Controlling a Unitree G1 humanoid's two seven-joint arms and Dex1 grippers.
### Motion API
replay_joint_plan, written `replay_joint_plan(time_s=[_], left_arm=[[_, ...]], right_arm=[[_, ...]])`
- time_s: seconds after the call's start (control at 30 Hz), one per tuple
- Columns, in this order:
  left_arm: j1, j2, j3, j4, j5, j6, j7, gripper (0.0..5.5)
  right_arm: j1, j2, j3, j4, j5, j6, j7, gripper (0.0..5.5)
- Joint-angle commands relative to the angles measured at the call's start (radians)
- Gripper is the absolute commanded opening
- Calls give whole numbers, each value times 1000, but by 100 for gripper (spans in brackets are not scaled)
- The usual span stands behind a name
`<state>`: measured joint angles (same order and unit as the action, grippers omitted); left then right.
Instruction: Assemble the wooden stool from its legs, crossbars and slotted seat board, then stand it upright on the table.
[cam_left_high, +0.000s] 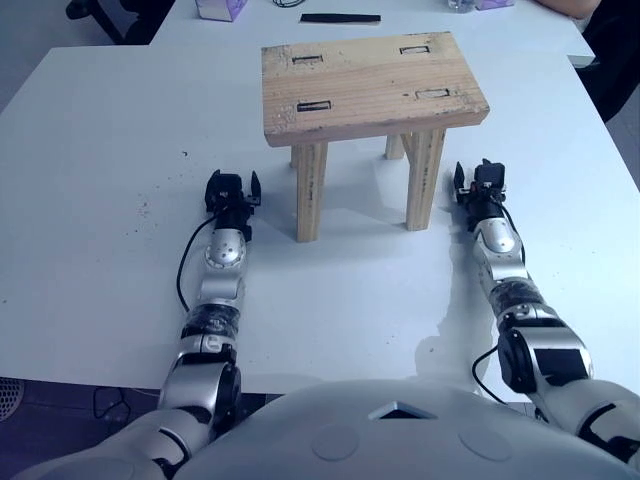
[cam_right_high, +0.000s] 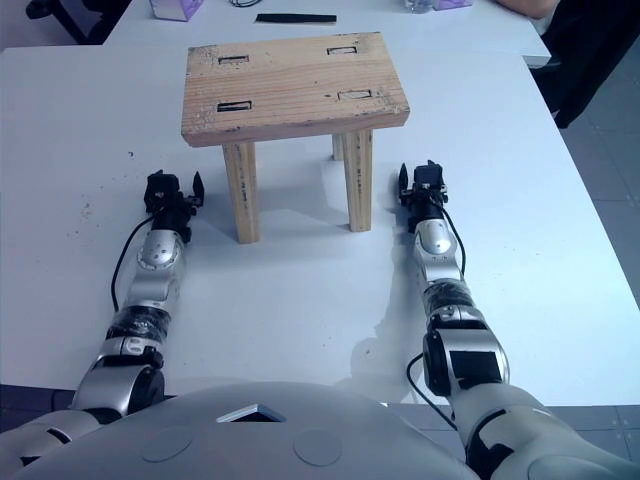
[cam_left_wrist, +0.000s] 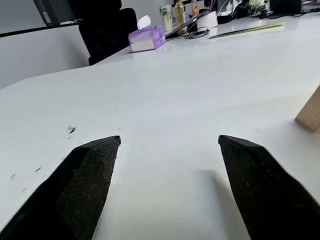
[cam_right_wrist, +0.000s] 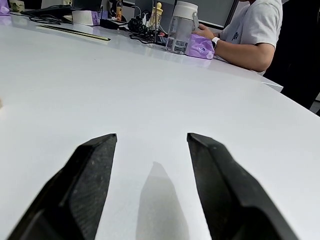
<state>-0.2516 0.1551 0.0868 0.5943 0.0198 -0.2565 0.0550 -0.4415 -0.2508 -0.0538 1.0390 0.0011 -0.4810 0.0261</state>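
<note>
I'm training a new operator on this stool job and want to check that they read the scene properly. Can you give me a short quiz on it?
1. True or false: the stool lies on its side on the table.
2. The left gripper and the right gripper are: A) each shut on a leg; B) both open and empty; C) both gripping a crossbar.
3. Fill in: the seat board shows ____ slots in its top.
Key: 1 false, it stands upright on its legs; 2 B; 3 four.
</note>
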Motion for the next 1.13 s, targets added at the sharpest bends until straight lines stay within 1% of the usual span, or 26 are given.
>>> replay_joint_plan(time_s=[0.03,0.37,0.57,0.73,1.13], left_arm=[[-22,-21,5,65,-5,-44,3,364],[-16,-24,27,165,7,-120,42,364],[6,-37,20,158,18,-135,62,364],[28,-38,1,149,36,-133,57,364],[36,-48,8,150,28,-121,72,364]], right_arm=[[17,1,26,110,-45,9,21,259],[37,-1,11,140,-53,-31,19,259],[40,-20,10,140,-53,-33,33,259],[60,-31,3,146,-55,-34,4,259],[76,-32,-2,160,-54,-24,0,259]])
